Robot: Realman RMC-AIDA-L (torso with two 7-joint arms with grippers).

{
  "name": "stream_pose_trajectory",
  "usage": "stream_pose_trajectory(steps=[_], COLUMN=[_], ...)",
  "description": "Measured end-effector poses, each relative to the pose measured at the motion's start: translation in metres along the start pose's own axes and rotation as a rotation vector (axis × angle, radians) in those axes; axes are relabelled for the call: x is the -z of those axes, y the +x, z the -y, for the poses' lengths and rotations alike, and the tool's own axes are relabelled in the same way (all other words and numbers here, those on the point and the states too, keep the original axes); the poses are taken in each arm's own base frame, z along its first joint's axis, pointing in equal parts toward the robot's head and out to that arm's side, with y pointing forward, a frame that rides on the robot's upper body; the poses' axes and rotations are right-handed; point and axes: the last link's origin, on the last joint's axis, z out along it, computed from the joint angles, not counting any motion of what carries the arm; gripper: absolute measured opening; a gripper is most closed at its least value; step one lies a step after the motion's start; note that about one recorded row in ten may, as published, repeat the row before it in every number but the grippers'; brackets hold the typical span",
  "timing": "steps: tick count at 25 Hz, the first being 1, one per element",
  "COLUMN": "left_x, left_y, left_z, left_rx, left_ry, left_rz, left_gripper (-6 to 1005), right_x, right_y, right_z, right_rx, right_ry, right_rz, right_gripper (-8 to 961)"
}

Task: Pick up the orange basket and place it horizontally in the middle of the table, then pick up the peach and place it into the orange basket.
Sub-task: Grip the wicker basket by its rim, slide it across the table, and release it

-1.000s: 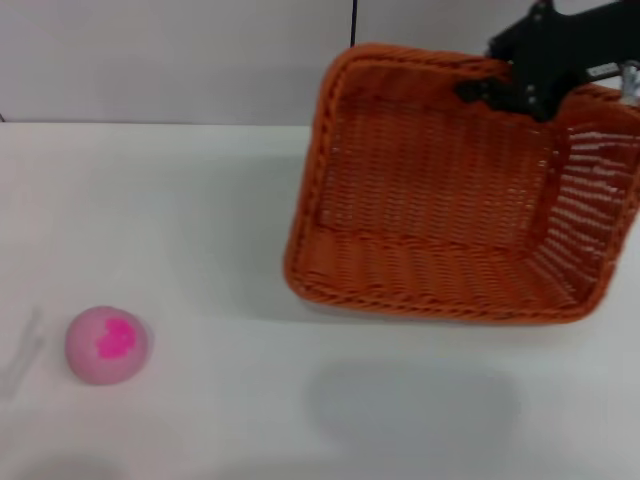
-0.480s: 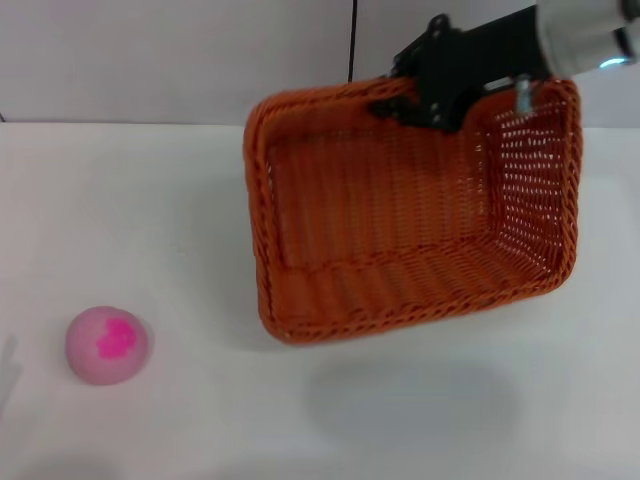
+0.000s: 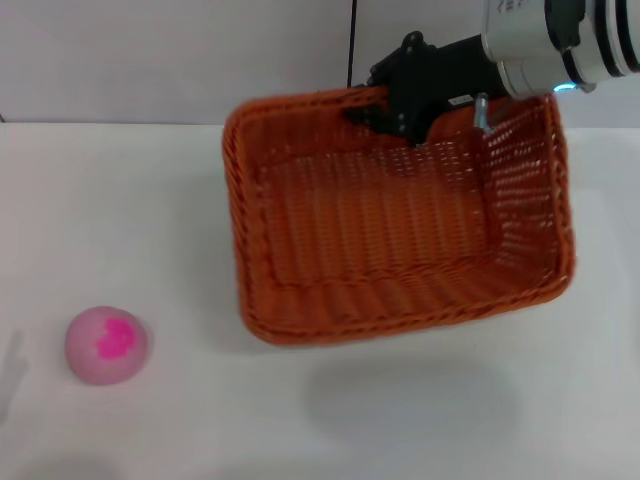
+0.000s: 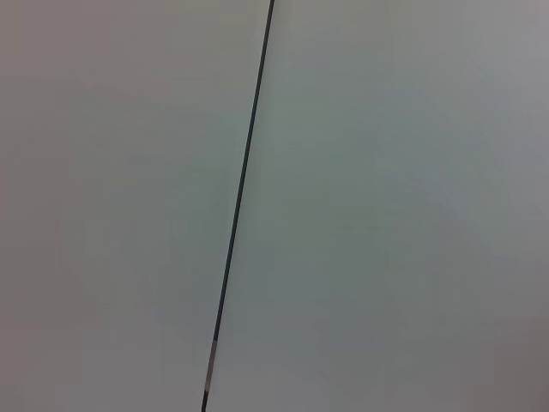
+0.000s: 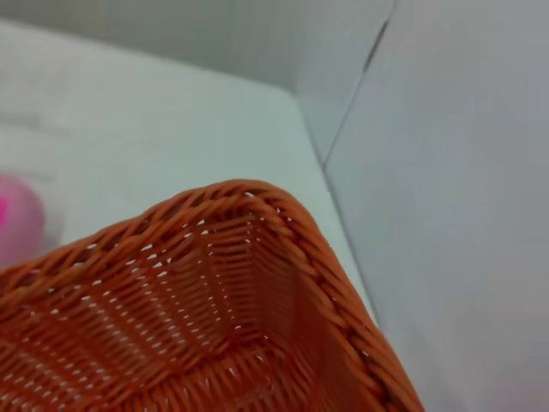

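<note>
The first step is in hand: the right gripper (image 3: 400, 108) is clamped on the far braided rim of the orange basket (image 3: 390, 230), one finger inside the wall and one outside so far as the head view shows, and the basket hangs tilted with its near edge low. It sits roughly over the middle of the table, its long side running nearly across but a little skewed. The next move, as I judge it, calls for squaring that long side with the table's front edge, lowering until the base rests flat, then letting go of the rim. The peach (image 3: 107, 345) lies well apart from the basket, off its near-left corner, so setting down should not disturb it. Bare table surrounds the basket in front and to its left; behind its far rim the wall stands close. The left gripper is not in view; its wrist camera shows only wall.
</note>
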Motion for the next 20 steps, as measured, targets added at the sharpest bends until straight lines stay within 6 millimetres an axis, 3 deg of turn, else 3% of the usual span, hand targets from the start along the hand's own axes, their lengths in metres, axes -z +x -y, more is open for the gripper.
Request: stream_pose_trajectory(steps=[6,20], left_x=[-0.003,-0.01], left_y=[0.0,-0.001], left_z=[0.001,0.003], left_rx=[-0.005,-0.01], left_ry=[-0.006,-0.015], left_rz=[-0.003,0.001], left_gripper=[833,832], right_x=[-0.005,-0.038], right_y=[0.0,-0.002], right_z=[0.002,-0.022], right_rx=[-0.07,-0.112], right_ry=[0.039,-0.05], right_rz=[0.038,-0.037], right_gripper=[150,150])
